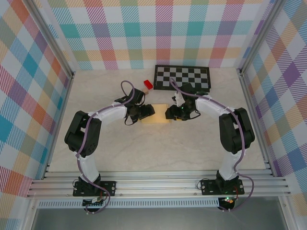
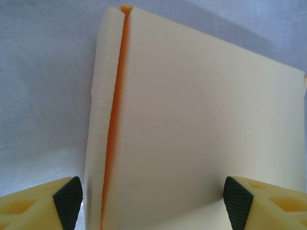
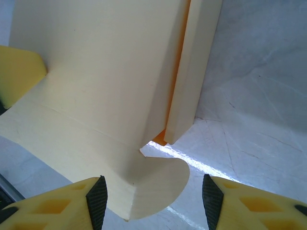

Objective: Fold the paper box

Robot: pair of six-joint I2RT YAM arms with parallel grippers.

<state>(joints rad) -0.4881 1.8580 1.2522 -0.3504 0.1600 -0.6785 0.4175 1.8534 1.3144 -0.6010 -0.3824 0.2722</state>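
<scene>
A checkerboard mat (image 1: 182,76) lies at the far side of the pale table (image 1: 144,153), and a small red block (image 1: 147,85) sits just off the mat's left edge. On the near side of the mat, below its left half, we see the paper box (image 1: 156,117) lying flat, with nothing else close to it.

Its long axis runs parallel to the mat's near edge, one end toward each arm. The left gripper (image 1: 146,111) meets the end under the mat's left corner. The right gripper (image 1: 169,113) meets the other end, under the mat's middle.

From the left wrist we see the box (image 2: 201,124) as a pale card with an orange slit along one folded edge. That gripper (image 2: 152,203) is spread wide and unclenched above it.

From the right wrist, a rounded tab (image 3: 165,179) juts from the box (image 3: 105,72). It lies between the parted, released fingers of the gripper (image 3: 153,201).
</scene>
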